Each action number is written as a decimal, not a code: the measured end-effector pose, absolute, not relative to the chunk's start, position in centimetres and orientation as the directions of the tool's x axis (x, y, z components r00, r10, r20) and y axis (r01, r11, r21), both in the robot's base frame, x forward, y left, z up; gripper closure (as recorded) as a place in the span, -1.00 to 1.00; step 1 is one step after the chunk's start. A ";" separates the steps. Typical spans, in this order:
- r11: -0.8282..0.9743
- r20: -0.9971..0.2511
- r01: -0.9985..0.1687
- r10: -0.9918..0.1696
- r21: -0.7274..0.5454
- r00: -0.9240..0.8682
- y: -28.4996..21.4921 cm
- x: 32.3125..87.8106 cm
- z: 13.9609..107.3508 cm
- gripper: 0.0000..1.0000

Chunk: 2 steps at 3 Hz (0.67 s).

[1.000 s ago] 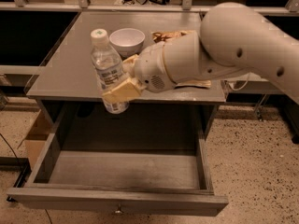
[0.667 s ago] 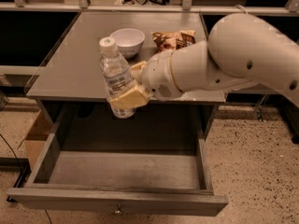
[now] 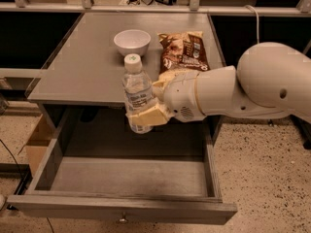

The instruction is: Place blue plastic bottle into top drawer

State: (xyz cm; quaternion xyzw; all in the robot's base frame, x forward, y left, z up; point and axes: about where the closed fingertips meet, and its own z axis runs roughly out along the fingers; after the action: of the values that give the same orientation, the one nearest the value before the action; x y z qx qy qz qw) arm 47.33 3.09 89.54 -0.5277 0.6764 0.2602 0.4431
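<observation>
**Carrying the bottle over the open drawer**

The top drawer (image 3: 73, 207) stands pulled out beneath the table (image 3: 82, 67). The blue plastic bottle (image 3: 137, 87) hangs upright above the drawer's rear, clenched in the gripper (image 3: 142, 114) there. Transport is in hand; the next move likely calls for lowering onto the drawer floor, then releasing. A finger (image 3: 151, 115) masks the lower label; the arm (image 3: 272, 81) runs off the right edge.

- The gripper (image 3: 148, 103), at the view's centre, clasps the blue plastic bottle (image 3: 136, 84) and hides its lower label; the print is too small to read.
- The arm (image 3: 272, 81) runs off the edge at 3 o'clock.
- Its wrist covers the snack bag's (image 3: 182, 47) near end.
- The surface (image 3: 87, 67) hides the top drawer's (image 3: 121, 210) back.
</observation>
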 end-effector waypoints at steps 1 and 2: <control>0.324 -0.875 -0.943 -0.474 -0.075 -0.093 3.0 47.5 86.5 1.00; 0.332 -0.887 -0.943 -0.440 -0.017 -0.139 3.6 47.8 81.7 1.00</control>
State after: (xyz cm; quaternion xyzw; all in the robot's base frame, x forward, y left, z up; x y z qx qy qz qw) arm 47.80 3.62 81.71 -0.4976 0.6948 0.2941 0.4279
